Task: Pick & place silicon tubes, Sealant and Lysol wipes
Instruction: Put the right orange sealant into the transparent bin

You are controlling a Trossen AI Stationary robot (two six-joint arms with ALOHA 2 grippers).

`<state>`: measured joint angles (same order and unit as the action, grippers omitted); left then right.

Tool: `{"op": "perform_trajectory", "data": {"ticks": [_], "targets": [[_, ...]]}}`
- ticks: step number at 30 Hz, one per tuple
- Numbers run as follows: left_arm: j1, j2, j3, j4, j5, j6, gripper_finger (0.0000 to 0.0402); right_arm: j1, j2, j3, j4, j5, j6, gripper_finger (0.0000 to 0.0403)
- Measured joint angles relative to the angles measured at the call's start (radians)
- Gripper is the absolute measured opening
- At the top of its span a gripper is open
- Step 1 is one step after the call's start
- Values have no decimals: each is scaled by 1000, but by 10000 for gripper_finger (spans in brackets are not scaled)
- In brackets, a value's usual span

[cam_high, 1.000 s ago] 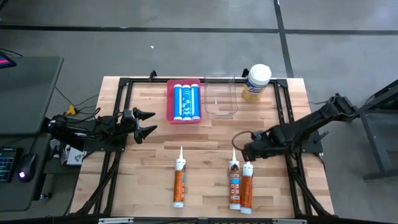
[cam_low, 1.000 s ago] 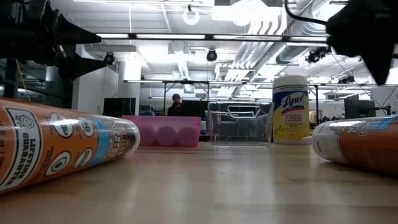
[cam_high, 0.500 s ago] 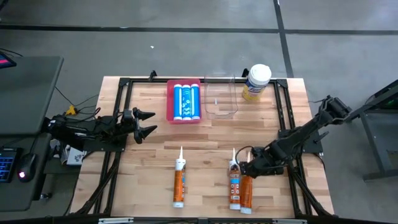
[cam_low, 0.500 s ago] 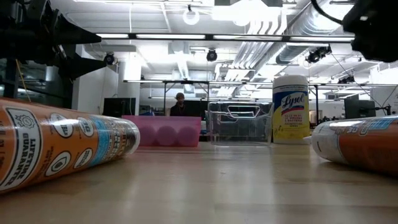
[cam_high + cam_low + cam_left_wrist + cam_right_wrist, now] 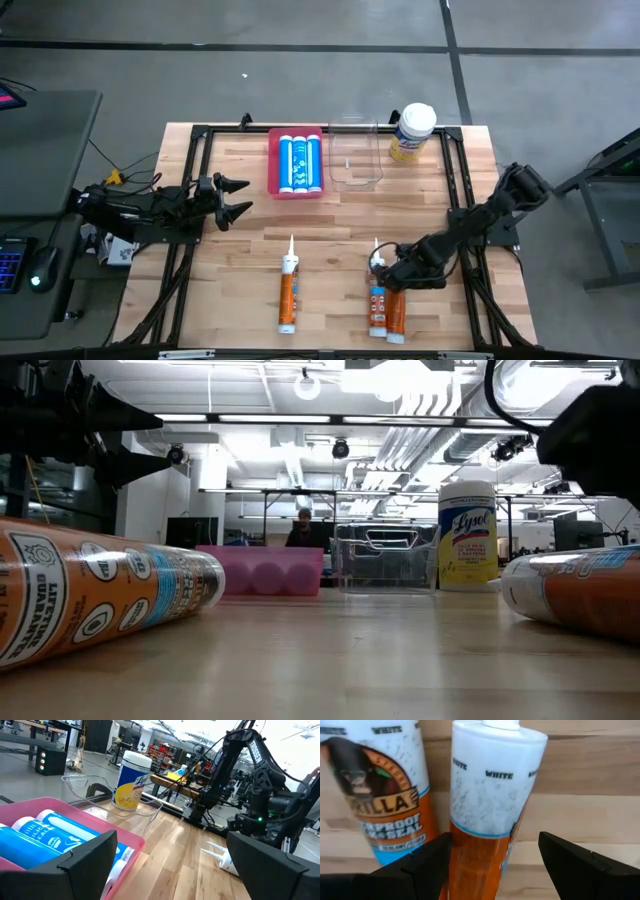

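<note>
From above, my right gripper [image 5: 393, 276] is low over the near right part of the table [image 5: 240, 270], on the 2 orange tubes lying side by side there: the rightmost tube [image 5: 397, 312] and the one touching its left side [image 5: 377, 300]. A 3rd orange tube [image 5: 288, 290] lies well apart to the left. My left gripper [image 5: 234, 198] hangs at the table's left edge, fingers spread and holding nothing. At the far edge sit a pink tray [image 5: 273, 165] with 3 blue tubes [image 5: 299, 163], a clear plastic container [image 5: 355, 153] just beside it, and the Lysol wipes [image 5: 412, 131] standing upright to the right of that container.

At table height, the wipes canister [image 5: 468, 536] stands beside the clear container [image 5: 385, 565] and the pink tray [image 5: 260, 571]. An orange tube [image 5: 95, 595] lies large on the left, another [image 5: 575, 592] on the right. A person [image 5: 303, 530] shows far behind.

From my left wrist, I see the tray [image 5: 75, 820], the blue tubes [image 5: 47, 837], the clear container [image 5: 125, 812] and the wipes [image 5: 131, 780] beyond, with my other arm farther off.

From my right wrist, my fingers [image 5: 582, 865] stand open on either side of the white-topped orange tube [image 5: 487, 820], not yet closed on it; its neighbour [image 5: 382, 795] lies alongside.
</note>
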<state>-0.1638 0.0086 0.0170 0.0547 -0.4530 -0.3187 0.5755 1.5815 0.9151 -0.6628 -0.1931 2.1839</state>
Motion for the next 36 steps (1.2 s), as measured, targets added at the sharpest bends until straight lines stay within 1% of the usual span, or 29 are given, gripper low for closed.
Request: {"op": "perform_trajectory", "data": {"ticks": [12,17,28,31,36], "targets": [[0,0,0,0,0,0,370,-1,90,0,44,2,-1,295],[0,0,0,0,0,0,370,-6,107,0,55,25,-2,295],[0,0,0,0,0,0,370,-30,145,-10,67,19,7,293],[0,0,0,0,0,0,370,-33,145,-10,60,21,7,275],[0,0,0,0,0,0,370,-33,146,-11,49,32,2,216]]}}
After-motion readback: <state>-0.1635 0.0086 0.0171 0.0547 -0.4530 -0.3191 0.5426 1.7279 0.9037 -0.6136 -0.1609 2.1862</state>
